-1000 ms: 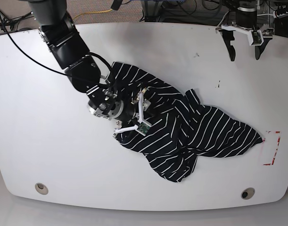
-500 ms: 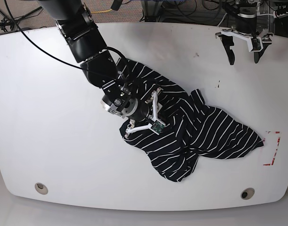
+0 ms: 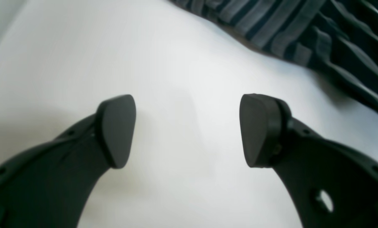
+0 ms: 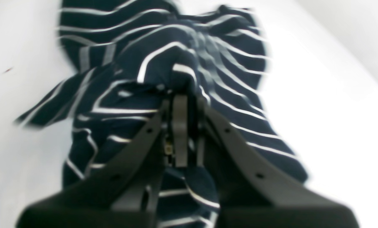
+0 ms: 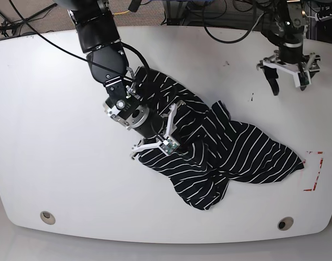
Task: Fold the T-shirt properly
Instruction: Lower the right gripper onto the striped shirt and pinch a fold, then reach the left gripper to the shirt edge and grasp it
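Note:
The T-shirt (image 5: 236, 155), dark with thin white stripes, lies crumpled across the middle and right of the white table (image 5: 57, 136). My right gripper (image 5: 185, 142) is raised over its left-centre part. In the right wrist view this right gripper (image 4: 184, 106) is shut, pinching a raised fold of the T-shirt (image 4: 163, 60). At the table's far right corner my left gripper (image 5: 289, 84) hangs apart from the cloth. The left wrist view shows that left gripper (image 3: 189, 129) open over bare table, with only the T-shirt (image 3: 302, 34) edge at the upper right.
A red tape mark (image 5: 315, 171) sits by the table's right edge, just past the shirt's tip. Two round holes (image 5: 47, 217) (image 5: 286, 223) lie near the front edge. Cables and equipment (image 5: 209, 13) crowd the area behind the table.
The right arm has risen slightly over the shirt and its jaws have closed on a fold. The left gripper has shifted slightly toward the table's front, still open.

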